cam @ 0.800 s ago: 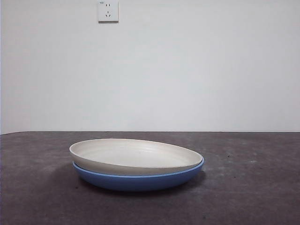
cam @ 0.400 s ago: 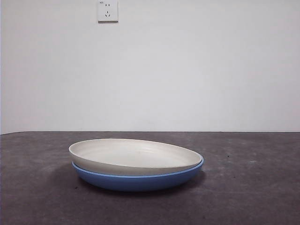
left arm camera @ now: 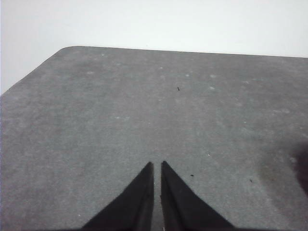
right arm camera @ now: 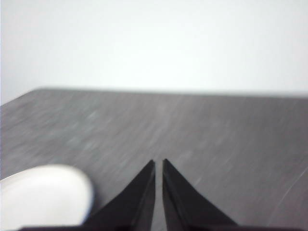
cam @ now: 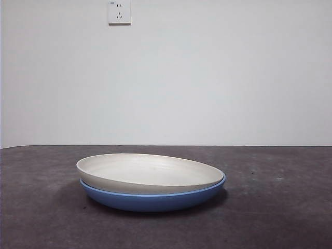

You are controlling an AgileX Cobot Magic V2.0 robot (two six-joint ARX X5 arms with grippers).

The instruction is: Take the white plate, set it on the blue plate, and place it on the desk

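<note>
Left tool (left arm camera: 157, 166): black jaws pressed nearly together, only a thin slit between them, gripping nothing, over bare counter. Right tool (right arm camera: 159, 163): same state, jaws all but touching, nothing held; its view is blurred. A pale rounded edge of the wide, shallow cream-white round plate (right arm camera: 41, 195) shows beside the right tool, apart from the jaws.

Front view: neither arm visible. Flat dark grey-brown speckled matte counter (cam: 280, 207) fills the foreground. Near its middle the cream-white plate (cam: 148, 171) sits nested inside the wide, shallow medium-blue round plate (cam: 150, 199), which rests on the counter. White plate sits slightly tilted: its rim rides higher above the blue rim on one side, nearly flush on the other. Blue rim shows as a thin band.

Behind: plain white wall, with a white wall socket (cam: 119, 12) high up.
</note>
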